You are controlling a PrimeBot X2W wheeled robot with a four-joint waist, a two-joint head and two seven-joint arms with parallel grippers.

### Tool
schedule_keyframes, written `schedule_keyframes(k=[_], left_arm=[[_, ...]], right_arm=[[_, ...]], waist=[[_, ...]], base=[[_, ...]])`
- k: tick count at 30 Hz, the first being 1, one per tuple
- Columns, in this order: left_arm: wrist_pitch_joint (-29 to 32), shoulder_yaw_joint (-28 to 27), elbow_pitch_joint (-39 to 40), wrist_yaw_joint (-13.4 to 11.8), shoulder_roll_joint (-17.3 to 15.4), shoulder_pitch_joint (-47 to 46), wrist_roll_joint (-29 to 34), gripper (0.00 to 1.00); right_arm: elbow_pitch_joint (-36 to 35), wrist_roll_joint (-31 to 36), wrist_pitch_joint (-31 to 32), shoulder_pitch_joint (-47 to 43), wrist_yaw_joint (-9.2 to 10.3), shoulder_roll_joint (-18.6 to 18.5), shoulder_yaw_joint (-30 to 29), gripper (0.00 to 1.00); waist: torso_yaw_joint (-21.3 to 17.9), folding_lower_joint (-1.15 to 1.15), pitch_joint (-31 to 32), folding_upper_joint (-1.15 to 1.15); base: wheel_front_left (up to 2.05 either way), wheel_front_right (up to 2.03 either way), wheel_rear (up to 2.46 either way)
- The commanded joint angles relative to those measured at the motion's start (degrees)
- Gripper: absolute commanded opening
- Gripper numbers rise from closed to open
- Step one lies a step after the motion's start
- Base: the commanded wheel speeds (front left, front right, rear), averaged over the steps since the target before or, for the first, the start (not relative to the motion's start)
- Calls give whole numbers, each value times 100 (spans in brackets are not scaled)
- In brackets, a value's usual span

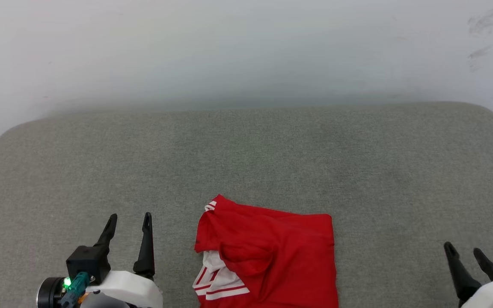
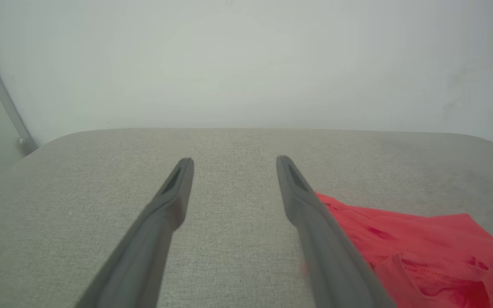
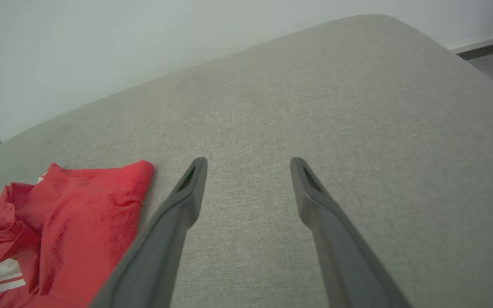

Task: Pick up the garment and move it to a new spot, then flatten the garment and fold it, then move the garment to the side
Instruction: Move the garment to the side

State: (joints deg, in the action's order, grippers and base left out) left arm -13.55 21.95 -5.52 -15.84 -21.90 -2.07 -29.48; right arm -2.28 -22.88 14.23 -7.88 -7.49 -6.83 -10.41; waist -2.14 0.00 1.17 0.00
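The garment (image 1: 272, 252) is a red shirt lying bunched and partly folded on the grey cushion near its front edge, with a white striped sleeve showing at its lower left. My left gripper (image 1: 129, 220) stands open to the left of the garment, apart from it, with nothing between its fingers. My right gripper (image 1: 464, 250) stands open far to the right, also empty. In the left wrist view the garment (image 2: 422, 244) lies to the right of the left gripper (image 2: 234, 164). In the right wrist view the garment (image 3: 66, 218) lies left of the right gripper (image 3: 248, 164).
The grey fabric cushion (image 1: 246, 158) spreads wide behind and beside the garment, with rounded far corners. A pale wall (image 1: 246, 51) rises right behind it. A strip of floor and skirting (image 3: 482, 47) shows past the cushion's right corner.
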Motion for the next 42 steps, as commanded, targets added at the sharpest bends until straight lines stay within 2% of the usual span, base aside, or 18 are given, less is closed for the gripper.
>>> schedule_keyframes(k=[1, 5, 8, 12, 18, 22, 23, 24, 25, 28, 32, 36, 42], left_arm=[[-26, -11, 28, -18, 6, -76, 0, 100], [-76, -55, 42, -4, 68, -163, -8, 100], [-97, -70, 66, 16, 120, -199, 5, 100], [-129, -60, 71, 68, 163, -301, 59, 100], [-136, -33, 11, 191, 229, -525, 104, 100], [-152, -17, -42, 249, 300, -618, 133, 100], [-155, -14, -67, 267, 310, -622, 144, 100], [-157, -15, -100, 273, 308, -622, 148, 100], [-157, -12, -134, 305, 314, -628, 151, 100], [-162, 10, -226, 363, 344, -637, 165, 100], [-167, 16, -268, 373, 338, -570, 193, 100], [-169, -1, -258, 379, 330, -465, 195, 100], [-172, -51, -198, 371, 381, -314, 126, 100]], right_arm=[[73, -66, 80, 104, 0, -35, -36, 100], [836, -801, 992, 333, 0, -141, -374, 100], [1416, -1447, 1818, 505, 1, -48, -508, 100], [2085, -2387, 2551, 890, 0, 171, -605, 100], [2734, -3492, 2959, 1514, 0, 373, -299, 100], [3031, -3889, 2977, 1758, 2, 390, 57, 100], [3112, -3936, 2987, 1776, 2, 394, 154, 66], [3182, -3971, 2993, 1790, 4, 396, 232, 27], [3233, -3982, 2983, 1796, 4, 397, 314, 0], [3172, -4013, 2868, 1850, 3, 288, 512, 0], [2751, -3656, 2592, 1974, 0, -86, 980, 0], [2269, -2923, 2352, 2089, 0, -589, 1698, 0], [1704, -1656, 2360, 2388, 1, -1364, 2579, 0]], waist=[[40, 0, -19, 0], [217, 0, -61, 0], [382, 0, -100, 0], [612, 0, -261, 0], [971, 0, -617, 0], [1130, 0, -740, 0], [1156, 0, -740, 0], [1176, 0, -738, 0], [1191, 0, -736, 0], [1209, 0, -673, 0], [1089, 0, -526, 0], [804, 0, -355, 0], [98, 0, -198, 0]], base=[[0, 0, 0], [0, 0, 0], [0, 0, 0], [0, 0, 0], [0, 0, 0], [0, 0, 0], [0, 0, 0], [0, 0, 0], [0, 0, 0], [0, 0, 0], [0, 0, 0], [0, 0, 0], [0, 0, 0]])
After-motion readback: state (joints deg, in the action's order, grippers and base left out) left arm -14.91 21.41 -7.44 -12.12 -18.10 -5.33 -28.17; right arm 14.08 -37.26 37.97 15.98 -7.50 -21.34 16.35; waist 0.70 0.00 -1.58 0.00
